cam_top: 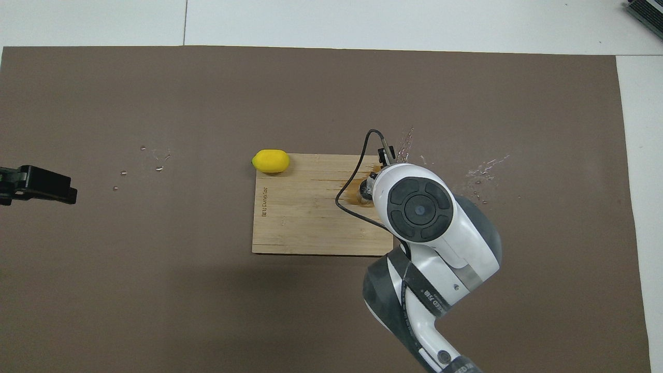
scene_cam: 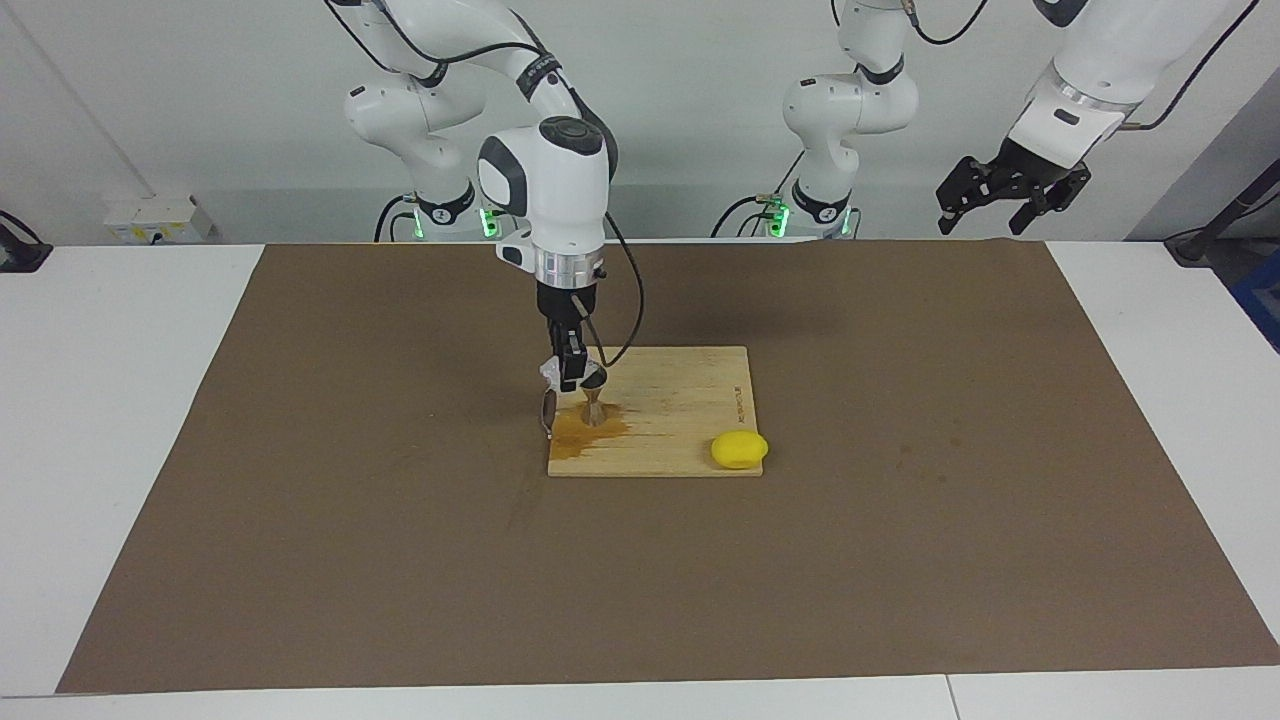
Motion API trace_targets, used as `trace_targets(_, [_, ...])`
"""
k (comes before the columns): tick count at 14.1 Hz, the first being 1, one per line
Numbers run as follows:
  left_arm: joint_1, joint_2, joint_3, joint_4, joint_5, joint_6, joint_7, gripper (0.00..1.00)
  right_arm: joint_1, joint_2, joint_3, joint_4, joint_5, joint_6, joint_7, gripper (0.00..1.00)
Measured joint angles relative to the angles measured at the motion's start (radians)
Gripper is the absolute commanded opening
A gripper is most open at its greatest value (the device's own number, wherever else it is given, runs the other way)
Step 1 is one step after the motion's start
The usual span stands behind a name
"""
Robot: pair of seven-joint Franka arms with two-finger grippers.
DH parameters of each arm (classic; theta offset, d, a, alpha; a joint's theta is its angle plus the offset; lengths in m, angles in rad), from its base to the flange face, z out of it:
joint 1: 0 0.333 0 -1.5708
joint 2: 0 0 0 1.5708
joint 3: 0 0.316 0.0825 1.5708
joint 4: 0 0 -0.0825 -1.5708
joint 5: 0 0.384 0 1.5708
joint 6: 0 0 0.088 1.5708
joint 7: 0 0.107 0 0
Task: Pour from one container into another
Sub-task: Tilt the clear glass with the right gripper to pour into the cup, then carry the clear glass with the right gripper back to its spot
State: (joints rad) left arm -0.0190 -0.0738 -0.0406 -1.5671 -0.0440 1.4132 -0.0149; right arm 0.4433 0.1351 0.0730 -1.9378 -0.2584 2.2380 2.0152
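Note:
The small steel jigger [scene_cam: 594, 404] stands on the wooden board [scene_cam: 680, 400], at the corner toward the right arm's end, in an orange puddle [scene_cam: 580, 435]. My right gripper [scene_cam: 567, 380] hangs at a slight tilt right beside it, shut on the clear cup [scene_cam: 548, 374], which is tilted over the board's edge next to the jigger. In the overhead view the right arm's wrist covers the gripper and cup, and only part of the jigger [cam_top: 365, 192] shows. My left gripper [scene_cam: 1010, 195] waits open, raised over the left arm's end of the table, its tip [cam_top: 36, 184] at the overhead view's edge.
A yellow lemon [scene_cam: 739, 449] lies at the board's [cam_top: 300, 217] other corner, farther from the robots than the jigger. Spilled drops [cam_top: 481, 171] lie on the brown mat toward the right arm's end, and a few more drops [cam_top: 155, 160] toward the left arm's end.

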Motion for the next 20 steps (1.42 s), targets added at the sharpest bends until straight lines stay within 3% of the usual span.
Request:
trace_targets(7, [0.000, 0.000, 0.000, 0.000, 0.000, 0.000, 0.000, 1.00, -0.018, 0.000, -0.001, 0.003, 0.064, 0.001, 0.000, 0.00])
trace_targets(12, [0.000, 0.000, 0.000, 0.000, 0.000, 0.000, 0.000, 1.00, -0.048, 0.000, -0.002, 0.003, 0.182, 0.001, -0.018, 0.00])
trace_targets(17, [0.000, 0.000, 0.000, 0.000, 0.000, 0.000, 0.000, 1.00, -0.113, 0.001, -0.002, 0.002, 0.383, 0.001, -0.104, 0.00])
trace_targets(20, [0.000, 0.000, 0.000, 0.000, 0.000, 0.000, 0.000, 1.00, -0.195, 0.004, -0.003, -0.007, 0.580, 0.000, -0.238, 0.00])
